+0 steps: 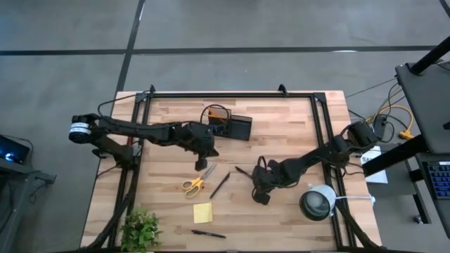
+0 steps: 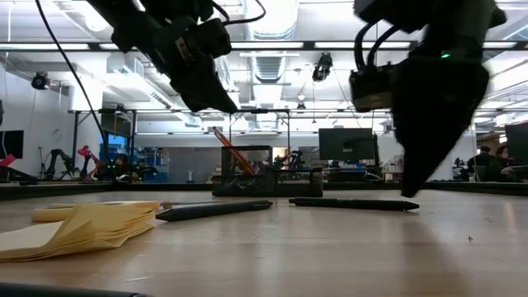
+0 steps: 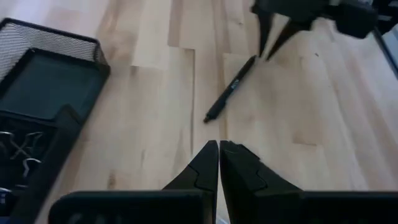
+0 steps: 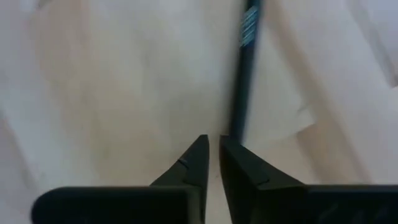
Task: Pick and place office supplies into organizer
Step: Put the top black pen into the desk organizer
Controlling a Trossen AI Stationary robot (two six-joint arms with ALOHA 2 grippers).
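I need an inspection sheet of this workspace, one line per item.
Surface: wooden table, black frame.
Job's things: organizer at far edge, orange pencil inside; scissors, yellow pad, three pens lying loose.
Clutter: plant, lamp.
Hands: left hand shut, empty, above the scissors; right hand nearly shut, empty, near a pen.
Cables: yellow and dark ones right of the table.
Surroundings: grey floor, lab room with monitors.

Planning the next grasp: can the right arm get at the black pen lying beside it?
Probably yes. The right gripper hangs just above the table with the black pen right ahead of its fingertips, nothing between. Its jaws look nearly closed, so it must open first.
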